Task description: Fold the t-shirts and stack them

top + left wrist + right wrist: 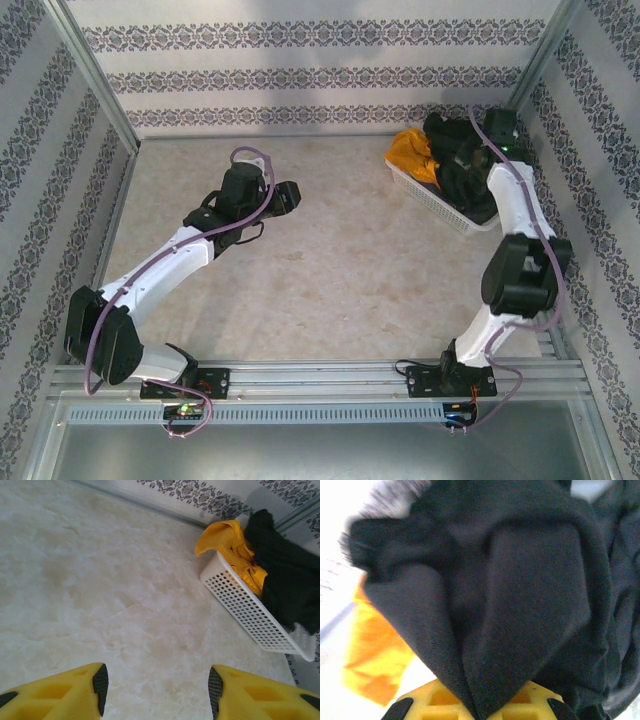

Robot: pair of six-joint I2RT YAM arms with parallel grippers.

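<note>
Two shirts crowd the basket, seemingly heaped.

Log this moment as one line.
left fingers open above bare table | right fingers pinching black shirt at basket | yellow shirt in basket

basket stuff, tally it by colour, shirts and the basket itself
mustard-yellow shirt: 1
dark cloth: 1 heap, black or dark grey; how many shirts it holds cannot be told
white basket: 1
total: 3 things that can be told apart
</note>
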